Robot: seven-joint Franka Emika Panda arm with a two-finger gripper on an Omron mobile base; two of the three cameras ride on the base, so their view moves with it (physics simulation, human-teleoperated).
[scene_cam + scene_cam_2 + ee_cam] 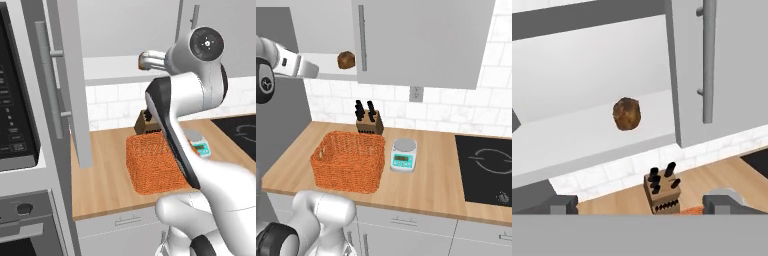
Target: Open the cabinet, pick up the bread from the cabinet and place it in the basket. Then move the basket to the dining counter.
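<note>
Bread [627, 114] sits on the white shelf [572, 140] inside the opened cabinet [321, 20], a small dark brown lump near the shelf's front edge, just left of the neighbouring closed door [421, 40] with its vertical bar handle [362, 37]. Cabinet door [70, 80] swung wide toward the left. Gripper [640, 205] raised to shelf height, facing the bread but well apart from it, fingers [562, 204] spread wide, nothing between them. Below on the wooden counter [431, 185]: orange woven basket [348, 161] standing upright. Knife block [369, 121] with black handles just behind the basket, against the white tiled wall. Small kitchen scale [404, 155] just right of the basket. Black hob [486, 167] further right.
</note>
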